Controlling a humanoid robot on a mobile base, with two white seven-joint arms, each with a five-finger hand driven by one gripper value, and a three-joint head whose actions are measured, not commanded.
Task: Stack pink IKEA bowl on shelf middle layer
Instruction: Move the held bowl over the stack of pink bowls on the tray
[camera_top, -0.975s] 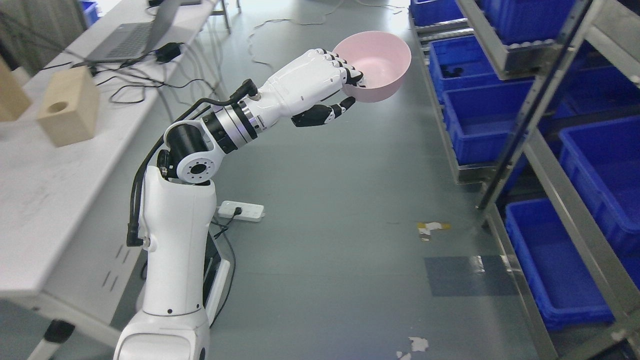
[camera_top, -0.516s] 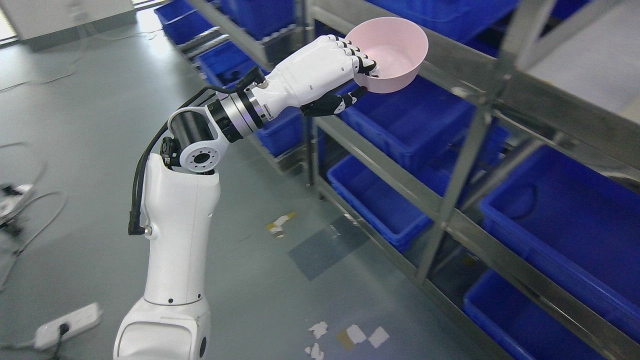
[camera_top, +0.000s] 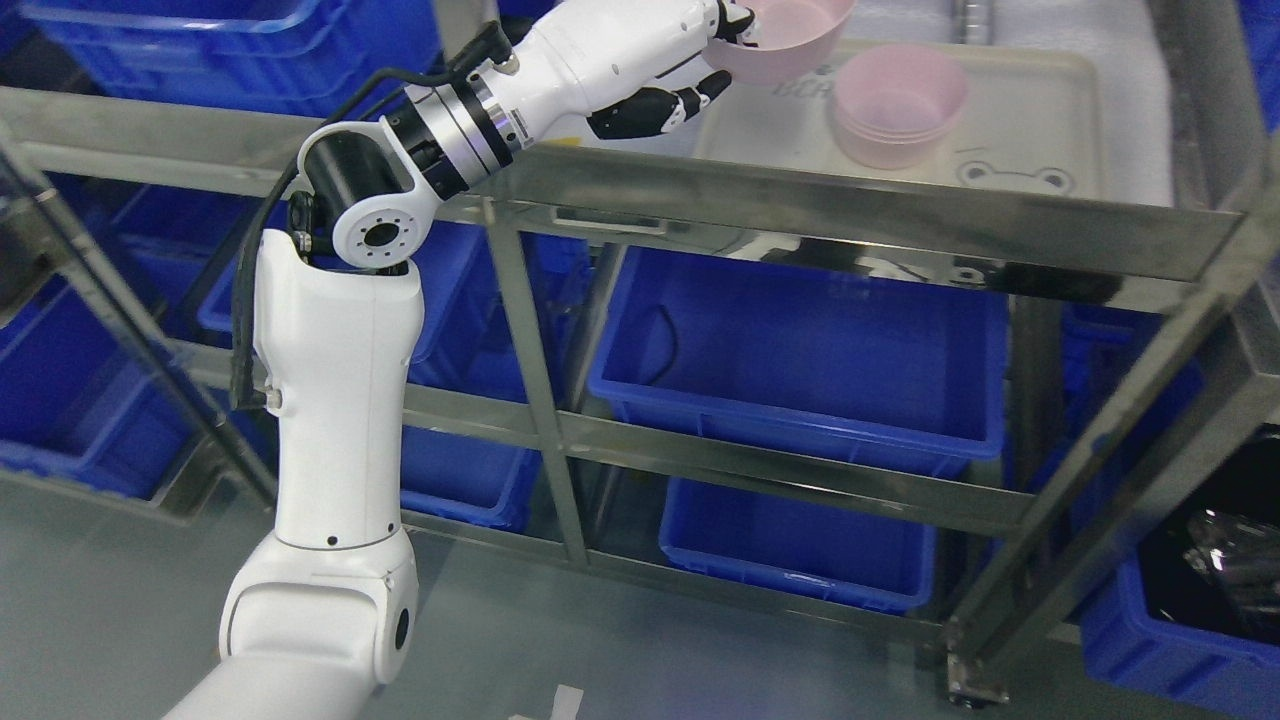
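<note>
My left hand (camera_top: 712, 60) is shut on a pink bowl (camera_top: 790, 45), fingers over its near rim and thumb beneath. The bowl is at the top edge of the view, partly cut off, held above the left part of a white tray (camera_top: 1010, 120) on the metal shelf (camera_top: 860, 215). A stack of pink bowls (camera_top: 898, 105) stands upright on that tray, just right of and below the held bowl, apart from it. My right arm does not show.
The steel shelf frame has a front rail below the tray and upright posts (camera_top: 525, 370). Blue plastic bins (camera_top: 800, 350) fill the lower levels and the left side. A black object (camera_top: 1235, 560) lies in a bin at the lower right. Grey floor is at the bottom.
The whole view has swung round from the floor and table to face the shelf. My left hand keeps its hold on the pink bowl, which now hangs over the tray beside the stack.
</note>
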